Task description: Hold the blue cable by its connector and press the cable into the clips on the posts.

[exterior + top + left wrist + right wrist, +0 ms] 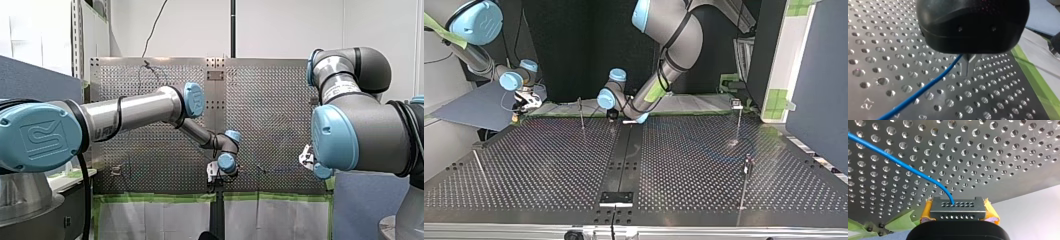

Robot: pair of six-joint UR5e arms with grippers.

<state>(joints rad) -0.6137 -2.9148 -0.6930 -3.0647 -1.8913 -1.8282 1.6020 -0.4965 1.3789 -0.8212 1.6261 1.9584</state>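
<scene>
Grip on a thin blue cable [898, 162] at two spots along one edge of the perforated metal table [549, 165], the edge lined with green tape [1034, 82].
Clamped between the yellow pads [926, 211] of my right gripper [958, 206]: a grey metal connector block [958, 212] with rows of small holes, held at that edge near a corner, the cable leaving its face and curving away low over the table. Pressed together on the same cable near the middle of the edge (tips only just visible under the black housing [973, 25]): the metal fingers [969, 57] of my left gripper [969, 60]. Between the two grippers, close to the edge, a thin upright metal post [582, 115], apart from both (no telling if clipped to the cable).
</scene>
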